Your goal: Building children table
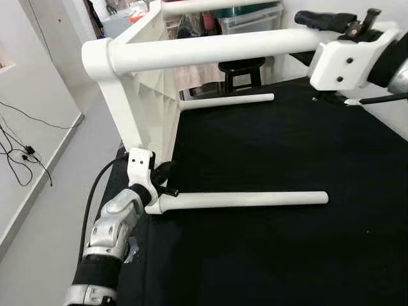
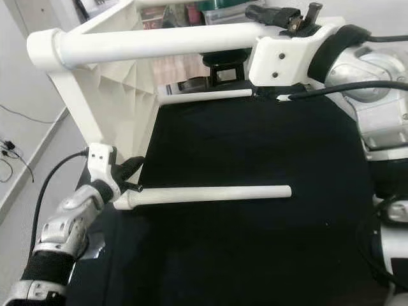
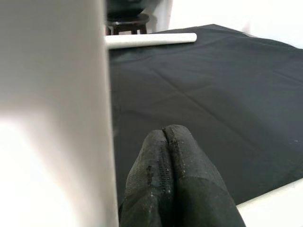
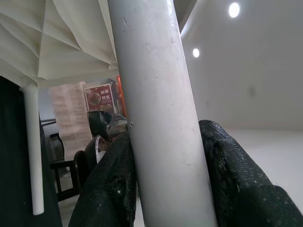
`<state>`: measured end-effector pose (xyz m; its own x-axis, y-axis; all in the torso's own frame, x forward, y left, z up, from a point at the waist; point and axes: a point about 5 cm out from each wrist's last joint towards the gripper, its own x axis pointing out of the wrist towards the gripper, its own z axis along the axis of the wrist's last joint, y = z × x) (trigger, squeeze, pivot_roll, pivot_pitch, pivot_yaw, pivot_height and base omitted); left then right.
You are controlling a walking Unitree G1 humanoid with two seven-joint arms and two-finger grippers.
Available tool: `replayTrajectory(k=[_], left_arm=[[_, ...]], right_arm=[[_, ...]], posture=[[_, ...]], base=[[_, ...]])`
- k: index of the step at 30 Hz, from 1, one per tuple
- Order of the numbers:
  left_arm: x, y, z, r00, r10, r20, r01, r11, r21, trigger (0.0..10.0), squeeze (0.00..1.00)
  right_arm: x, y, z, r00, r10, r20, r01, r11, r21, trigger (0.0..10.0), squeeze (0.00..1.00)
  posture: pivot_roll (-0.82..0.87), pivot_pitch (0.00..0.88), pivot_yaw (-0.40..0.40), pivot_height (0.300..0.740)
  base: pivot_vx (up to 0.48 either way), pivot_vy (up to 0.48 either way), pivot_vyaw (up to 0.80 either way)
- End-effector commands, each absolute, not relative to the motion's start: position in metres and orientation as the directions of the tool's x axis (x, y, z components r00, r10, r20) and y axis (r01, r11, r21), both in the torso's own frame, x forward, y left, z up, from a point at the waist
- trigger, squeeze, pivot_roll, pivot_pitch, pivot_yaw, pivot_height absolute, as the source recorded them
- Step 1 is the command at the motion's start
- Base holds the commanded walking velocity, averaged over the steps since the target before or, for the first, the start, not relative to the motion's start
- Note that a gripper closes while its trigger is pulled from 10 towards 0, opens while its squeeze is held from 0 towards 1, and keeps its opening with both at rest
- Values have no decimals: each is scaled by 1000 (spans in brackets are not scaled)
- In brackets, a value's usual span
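Table [image 1: 150, 76] on its side; right gripper [image 4: 165, 184] clamps upper leg [image 1: 210, 52], left gripper [image 3: 173, 184] fingers pressed together

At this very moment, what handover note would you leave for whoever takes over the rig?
Right gripper: shut on the upper leg, holding it raised.
Left gripper: fingers closed together, empty, beside the socket end of the near leg.
Table top stands on its edge on the black cloth, underside facing sideways; the legs stick out sideways. Near leg and far leg run low over the cloth.
Done: at least three legs appear fitted.
Left: check each socket is seated (joints not clearly visible), then turn the table onto its legs.
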<state>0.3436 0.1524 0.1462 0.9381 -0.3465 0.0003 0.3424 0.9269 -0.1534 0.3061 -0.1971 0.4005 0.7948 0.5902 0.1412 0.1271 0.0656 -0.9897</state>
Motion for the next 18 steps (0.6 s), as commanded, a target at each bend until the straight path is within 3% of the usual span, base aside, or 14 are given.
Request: replayTrajectory(k=[1, 10, 11, 12, 13, 14, 15, 16, 18], left_arm=[[346, 171, 134, 955, -292, -55, 281, 948, -151, 10000, 0], [343, 188, 106, 978, -154, -138, 140, 985, -101, 10000, 0], [340, 201, 101, 984, -103, -147, 89, 991, -96, 10000, 0], [337, 230, 105, 990, -18, -138, 6, 996, -88, 10000, 0], [337, 230, 105, 990, -18, -138, 6, 996, -88, 10000, 0], [335, 255, 111, 991, 50, -120, -60, 995, -83, 10000, 0], [335, 255, 111, 991, 50, -120, -60, 995, -83, 10000, 0], [333, 291, 132, 990, 124, -70, -128, 990, -53, 10000, 0], [333, 291, 132, 990, 124, -70, -128, 990, -53, 10000, 0]], right_arm=[[305, -191, 397, 760, 633, 148, 99, 112, -989, 0, 0], [307, -205, 400, 812, 547, 202, 137, 157, -978, 0, 0], [309, -211, 403, 829, 510, 228, 157, 179, -971, 0, 0], [312, -222, 408, 850, 443, 285, 204, 222, -953, 0, 0], [312, -222, 408, 850, 443, 285, 204, 222, -953, 0, 0], [313, -231, 413, 861, 383, 336, 250, 257, -933, 0, 0], [313, -231, 413, 861, 383, 336, 250, 257, -933, 0, 0], [314, -242, 419, 871, 304, 385, 297, 298, -907, 0, 0], [314, -242, 419, 871, 304, 385, 297, 298, -907, 0, 0]], posture=[[-249, 40, 122, 740], [-254, 55, 135, 740], [-251, 55, 132, 740], [-241, 50, 129, 740], [-241, 50, 129, 740], [-237, 49, 131, 740], [-237, 49, 131, 740], [-228, 42, 133, 740], [-228, 42, 133, 740]], base=[[0, 0, 0], [0, 0, 0], [0, 0, 0], [0, 0, 0], [0, 0, 0], [0, 0, 0], [0, 0, 0], [0, 0, 0], [0, 0, 0]])
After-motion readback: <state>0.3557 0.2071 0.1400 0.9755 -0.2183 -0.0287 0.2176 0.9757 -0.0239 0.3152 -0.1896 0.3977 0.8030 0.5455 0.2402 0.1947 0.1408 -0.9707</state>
